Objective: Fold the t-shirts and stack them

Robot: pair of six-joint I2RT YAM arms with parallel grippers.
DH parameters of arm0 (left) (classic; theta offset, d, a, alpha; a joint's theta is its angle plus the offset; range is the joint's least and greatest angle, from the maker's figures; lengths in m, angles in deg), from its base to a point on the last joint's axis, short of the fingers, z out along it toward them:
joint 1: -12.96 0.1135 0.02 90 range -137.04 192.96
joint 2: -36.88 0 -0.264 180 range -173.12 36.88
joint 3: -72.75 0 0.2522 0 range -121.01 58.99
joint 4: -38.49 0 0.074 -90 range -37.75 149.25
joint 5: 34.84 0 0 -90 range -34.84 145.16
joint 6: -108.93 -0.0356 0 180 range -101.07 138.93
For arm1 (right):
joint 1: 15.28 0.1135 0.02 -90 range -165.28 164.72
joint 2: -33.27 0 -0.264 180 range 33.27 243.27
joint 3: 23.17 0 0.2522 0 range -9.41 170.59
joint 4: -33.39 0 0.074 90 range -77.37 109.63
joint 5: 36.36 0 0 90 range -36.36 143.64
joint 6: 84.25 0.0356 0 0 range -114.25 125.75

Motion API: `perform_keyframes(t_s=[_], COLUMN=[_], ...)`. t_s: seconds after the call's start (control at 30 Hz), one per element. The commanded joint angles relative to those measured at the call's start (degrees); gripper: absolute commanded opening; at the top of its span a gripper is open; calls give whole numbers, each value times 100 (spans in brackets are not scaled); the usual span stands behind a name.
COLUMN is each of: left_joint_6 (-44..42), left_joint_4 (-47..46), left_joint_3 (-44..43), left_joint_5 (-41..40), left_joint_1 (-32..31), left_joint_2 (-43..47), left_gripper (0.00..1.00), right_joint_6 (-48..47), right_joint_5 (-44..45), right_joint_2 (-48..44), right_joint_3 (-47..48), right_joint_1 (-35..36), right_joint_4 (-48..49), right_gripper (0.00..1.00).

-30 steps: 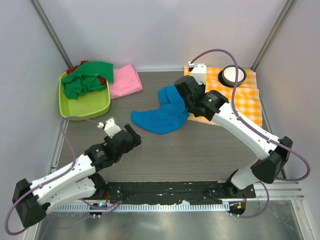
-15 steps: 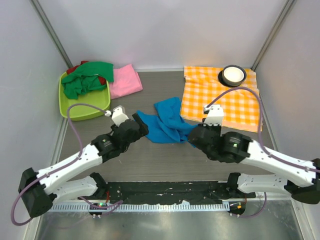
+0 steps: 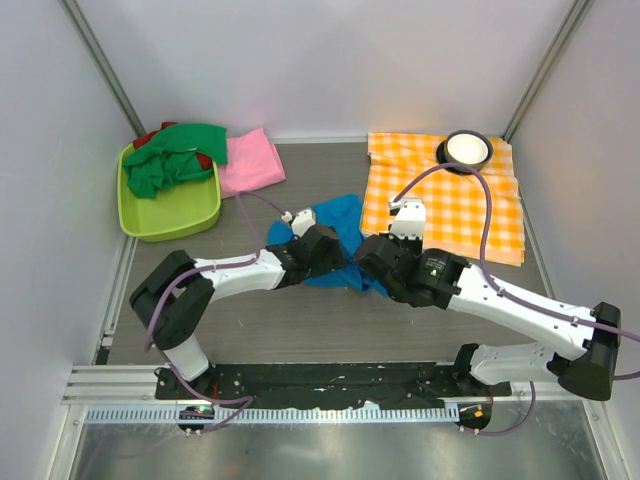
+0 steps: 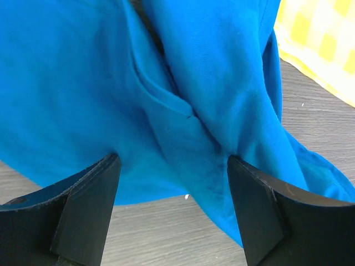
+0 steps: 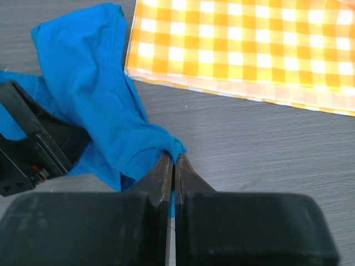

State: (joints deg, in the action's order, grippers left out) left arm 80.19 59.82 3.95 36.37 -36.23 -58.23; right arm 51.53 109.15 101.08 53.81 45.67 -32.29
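Note:
The bright blue t-shirt (image 3: pixel 335 213) lies crumpled mid-table. My right gripper (image 3: pixel 360 266) is shut on a bunched corner of it (image 5: pixel 89 83), the cloth pinched between the fingertips (image 5: pixel 166 166) well above the table. My left gripper (image 3: pixel 330 250) is open and low, its fingers (image 4: pixel 91 199) straddling the shirt's near edge (image 4: pixel 83 83) without holding it. The pink t-shirt (image 3: pixel 250 163) lies folded at the back left. The green t-shirt (image 3: pixel 178 152) is heaped in the lime basin (image 3: pixel 170 222), with a red t-shirt (image 3: pixel 146 138) showing beneath it.
An orange-and-white checked cloth (image 3: pixel 450 200) covers the back right, its edge close to the blue shirt (image 5: pixel 249 44). A dark-rimmed white bowl (image 3: pixel 466 149) stands on its far corner. White walls enclose the table on three sides. The left gripper's black body (image 5: pixel 33 155) shows beside the shirt.
My right gripper has dragged part of the blue shirt from the back toward the table's middle. The left arm has swung right and forward until its open jaws reach the shirt's near edge.

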Motion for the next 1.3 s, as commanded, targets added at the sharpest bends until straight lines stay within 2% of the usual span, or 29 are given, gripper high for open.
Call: perform_keyframes(t_s=[0.0,0.13,0.2,0.23,0.33,0.5,0.57,0.6,0.77,0.9,1.07,1.23,1.27], left_joint_6=[-34,-96,-105,-105,-131,-263,-281,-281,-184,122,1596,2698,2795], left_joint_4=[-625,-643,-626,-626,-591,-397,-309,-292,-283,41,200,736,841], left_joint_3=[-392,-533,-499,-490,-428,-419,-410,-393,19,764,2039,2385,2324], left_joint_5=[209,77,16,-2,-29,-160,-213,-187,-414,-1056,-1680,-2093,-2225], left_joint_1=[-38,-29,-29,-29,-29,-38,-38,-38,-362,-1388,-2820,-3720,-3912], left_joint_2=[-253,-377,-351,-263,-70,89,80,80,641,1424,2215,2146,2094], left_gripper=[81,78,69,54,21,18,3,0,0,0,0,1,4], right_joint_6=[-244,-210,-219,-201,-175,-166,-175,-175,-183,-254,-324,-368,-385], right_joint_5=[-92,-198,-242,-242,-259,-365,-365,-365,-269,-303,-321,-365,-365], right_joint_2=[-242,-295,-303,-304,-295,-207,-207,-198,-198,-119,-110,-75,-75], right_joint_3=[-37,-257,-371,-398,-469,-504,-530,-530,-530,-460,-442,-416,-398], right_joint_1=[-320,-443,-443,-461,-461,-461,-452,-461,-470,-522,-654,-733,-742], right_joint_4=[630,718,754,771,797,850,912,912,921,903,903,894,903], right_gripper=[1,1,1,1,1,1,1,1,1,1,1,1,1])
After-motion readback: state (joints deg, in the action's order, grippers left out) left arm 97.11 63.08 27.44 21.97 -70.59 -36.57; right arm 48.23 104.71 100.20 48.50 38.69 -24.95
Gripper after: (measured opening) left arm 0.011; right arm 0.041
